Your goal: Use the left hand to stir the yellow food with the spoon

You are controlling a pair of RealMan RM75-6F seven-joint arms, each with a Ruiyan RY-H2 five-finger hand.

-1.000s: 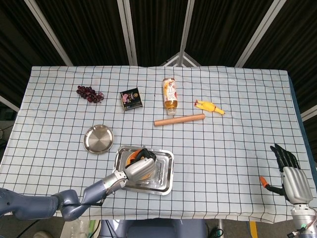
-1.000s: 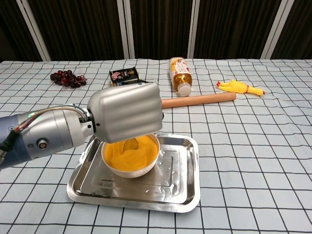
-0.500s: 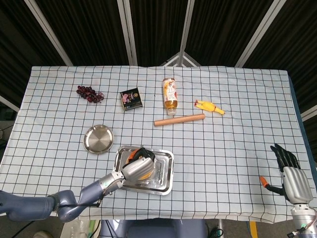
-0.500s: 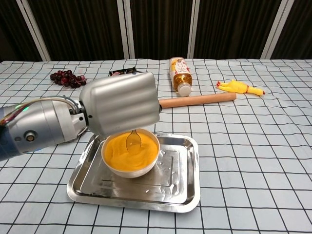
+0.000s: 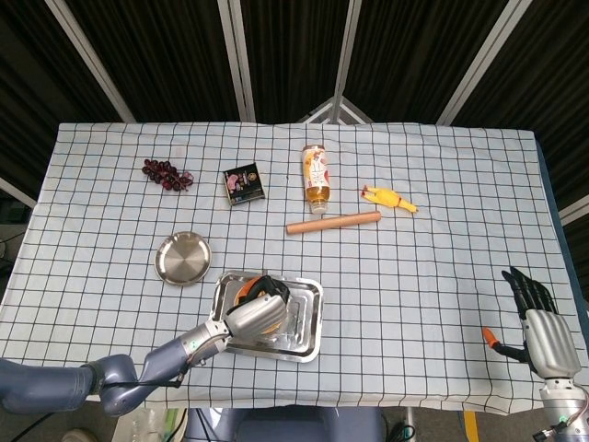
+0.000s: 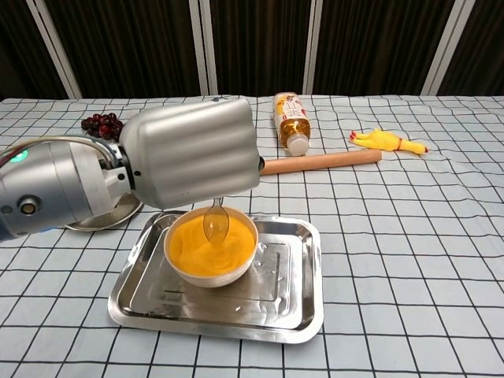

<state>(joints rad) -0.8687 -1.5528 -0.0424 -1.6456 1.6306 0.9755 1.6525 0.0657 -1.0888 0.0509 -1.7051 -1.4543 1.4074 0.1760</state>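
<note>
Left hand (image 6: 189,153) fingers closed, holding spoon (image 6: 215,221); bowl-end just above yellow food (image 6: 206,243).

I can read no text, number or brand in either view. The bottle (image 6: 290,120) lying on the worktop (image 6: 409,236) carries a printed label with a red and white figure, but its characters are too small and blurred for me to make out. The small dark box (image 5: 244,183) has a printed face with pink and light patches in the head view; any lettering on it is unresolved, and in the chest view I find it hidden behind the left hand (image 6: 189,153). I see a green indicator light on the left arm (image 6: 17,155) in the chest view, with no marking beside it.
</note>
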